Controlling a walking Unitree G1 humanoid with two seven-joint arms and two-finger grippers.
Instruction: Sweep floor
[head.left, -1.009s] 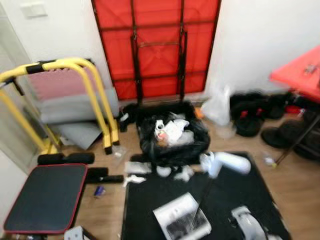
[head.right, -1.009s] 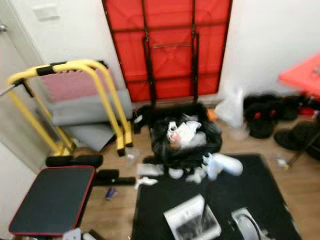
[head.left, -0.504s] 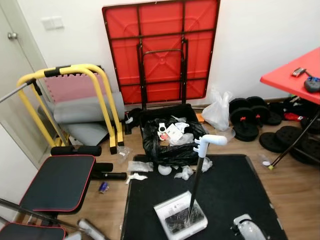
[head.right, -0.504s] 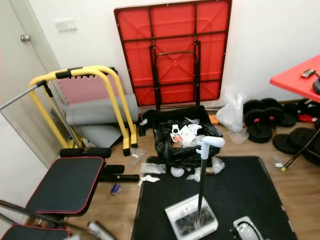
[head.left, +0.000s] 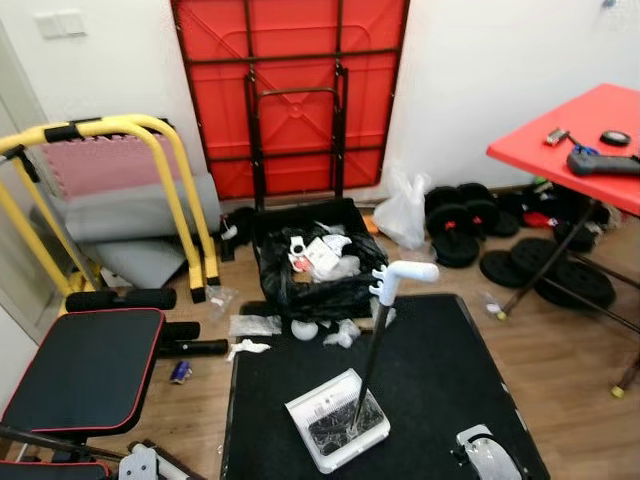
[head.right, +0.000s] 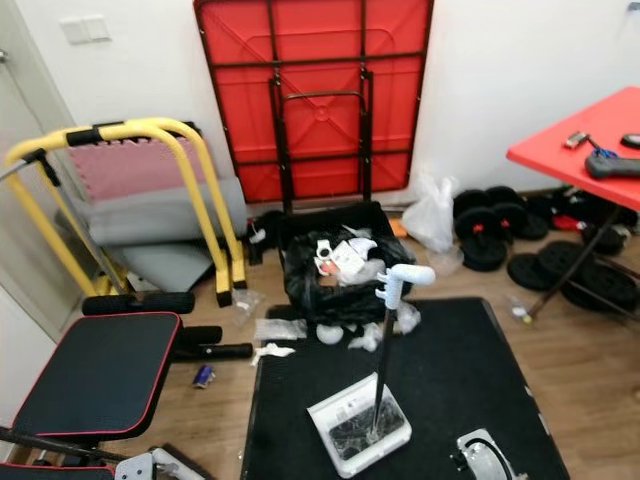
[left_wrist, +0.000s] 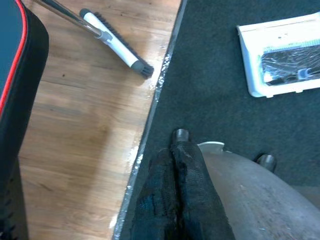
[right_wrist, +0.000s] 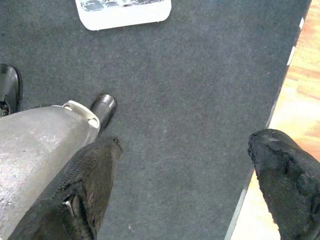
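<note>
Head down on the wood floor just beside the edge of the black mat (head.left: 450, 380), on the robot's left: broom (left_wrist: 117, 43), long axis slanting away from that edge, dark-tipped end nearest it, other end running up over the bench (head.left: 80, 370). Nearer by far: left gripper (left_wrist: 173, 152), hanging over the mat's edge, fingers pressed together, holding nothing. Over the mat on the other side: right gripper (right_wrist: 182, 142), fingers spread wide, also holding nothing. Standing on the mat ahead, between the two: white dustpan (head.left: 335, 432), pole upright. Scattered beyond it at the foot of the black bin bag (head.left: 310, 285): pale scraps (head.left: 340, 333). Judged: sweeping left to do, broom better reached from the left, fingers to be parted beforehand.
</note>
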